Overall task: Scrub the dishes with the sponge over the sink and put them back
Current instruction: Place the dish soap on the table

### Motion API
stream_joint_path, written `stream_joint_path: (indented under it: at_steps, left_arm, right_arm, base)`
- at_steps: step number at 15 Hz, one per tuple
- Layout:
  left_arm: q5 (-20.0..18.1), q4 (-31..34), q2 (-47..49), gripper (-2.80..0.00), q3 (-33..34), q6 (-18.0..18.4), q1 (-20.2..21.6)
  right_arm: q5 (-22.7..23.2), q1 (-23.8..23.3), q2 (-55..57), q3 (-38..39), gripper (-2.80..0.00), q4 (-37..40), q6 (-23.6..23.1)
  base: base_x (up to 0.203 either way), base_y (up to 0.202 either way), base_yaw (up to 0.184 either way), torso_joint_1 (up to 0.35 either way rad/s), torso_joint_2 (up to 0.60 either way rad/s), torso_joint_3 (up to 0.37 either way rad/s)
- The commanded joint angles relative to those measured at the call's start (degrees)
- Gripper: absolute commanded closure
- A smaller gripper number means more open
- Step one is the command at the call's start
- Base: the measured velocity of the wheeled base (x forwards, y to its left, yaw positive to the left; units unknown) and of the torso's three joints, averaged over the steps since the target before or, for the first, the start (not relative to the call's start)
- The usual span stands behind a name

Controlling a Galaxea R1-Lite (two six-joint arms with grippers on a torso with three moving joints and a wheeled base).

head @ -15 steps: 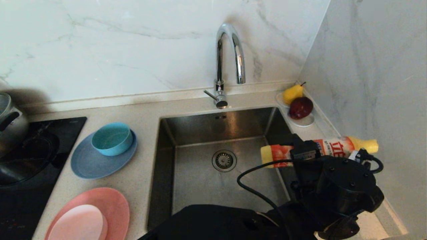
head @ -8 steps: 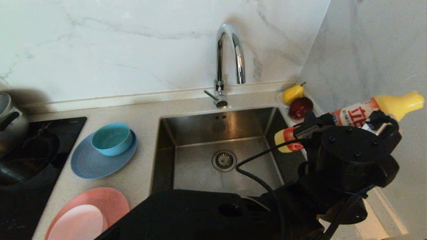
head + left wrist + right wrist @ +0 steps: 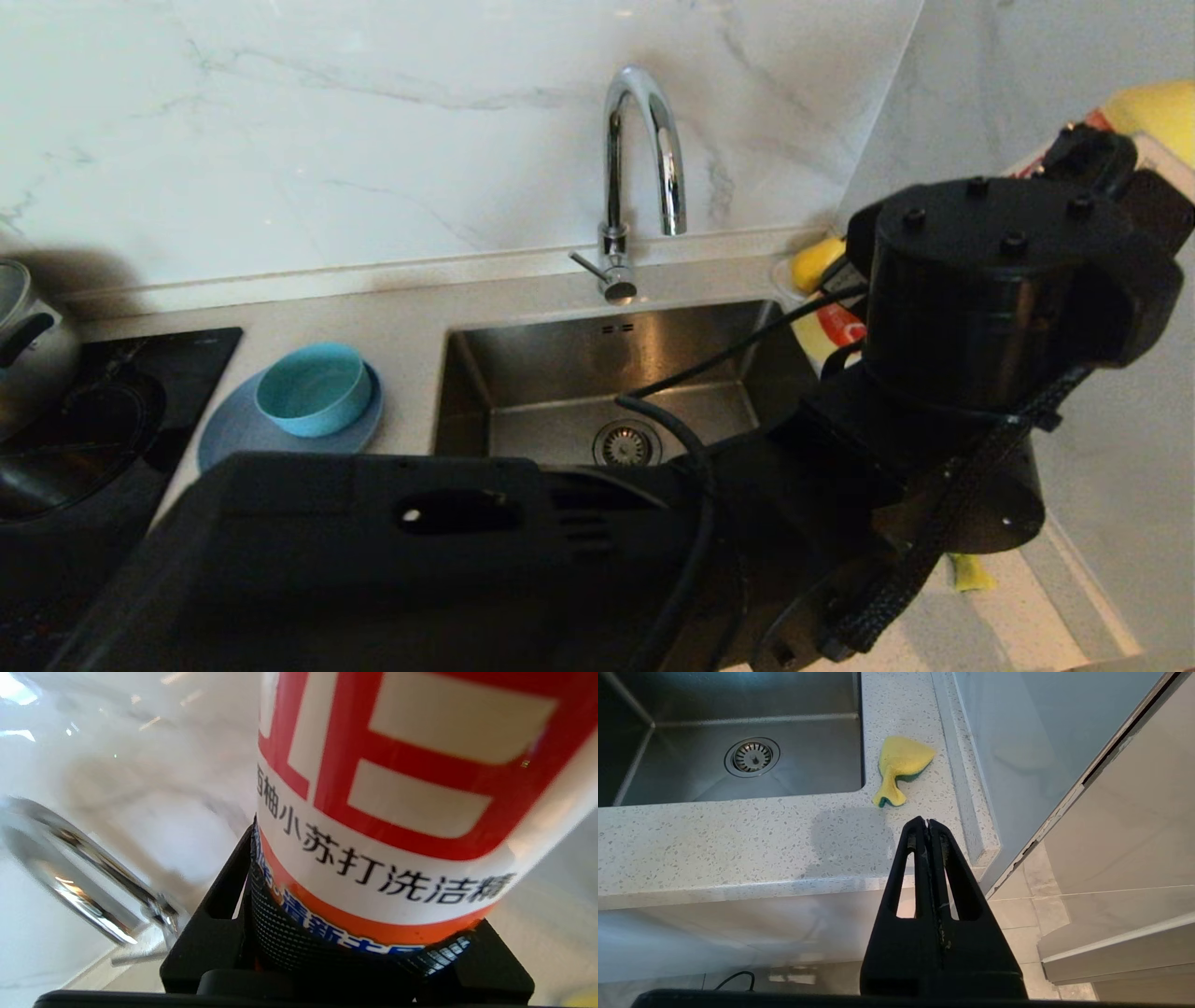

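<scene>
Kitchen counter with sink, head view, left to right. At far left a steel pot (image 3: 23, 327) stands on a black hob (image 3: 112, 401). Next, the teal bowl (image 3: 313, 387) sits on the grey-blue plate (image 3: 229, 425) on the speckled counter (image 3: 738, 840); the pink plates, if present, are hidden behind the robot's arm. At centre is the stainless-steel sink (image 3: 560, 373), its basin dry-looking and holding no dish, with drain strainer (image 3: 624, 446) and chrome gooseneck tap (image 3: 639, 149). At right, raised above the sink's right-hand corner, the left gripper (image 3: 359, 947) is clamped on a bottle of washing-up liquid (image 3: 397, 788) with a yellow body and red-and-white label. A pear (image 3: 814, 263) shows behind the arm.

The yellow sponge (image 3: 901, 767), bent, green layer underneath, lies untouched on the counter just beside the sink's near right corner. The right gripper (image 3: 928, 826) hangs parked off the counter's front edge, fingers pressed together, holding nothing.

Progress, as judged: early stage. No visible dish has reached the sink and the sponge is not yet picked up; all scrubbing and returning of dishes appears to remain.
</scene>
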State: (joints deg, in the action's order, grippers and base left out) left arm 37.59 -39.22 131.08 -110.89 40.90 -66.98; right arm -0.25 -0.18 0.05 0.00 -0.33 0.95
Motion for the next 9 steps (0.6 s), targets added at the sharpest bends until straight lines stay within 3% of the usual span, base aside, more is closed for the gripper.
stream_joint_path:
  at_steps: [1,4,9]
  left_arm:
    - [-0.4,0.13,-5.8,0.0,0.05,-1.69,0.19]
    - [-1.76,1.08,-9.71,0.0,0.06,-5.8,0.34]
    - [-2.3,1.33,-15.39,0.0,0.12,-6.86,1.07]
  right_arm:
    - [-0.01,0.01,0.04,0.0,0.0,-0.02,0.02]
    - [-0.01,0.01,0.04,0.0,0.0,-0.02,0.02]
    - [-0.01,0.01,0.04,0.0,0.0,-0.02,0.02]
  base:
    - [0.0,0.0,0.0,0.0,0.0,0.0]
    - [0.0,0.0,0.0,0.0,0.0,0.0]
    - [0.0,0.0,0.0,0.0,0.0,0.0]
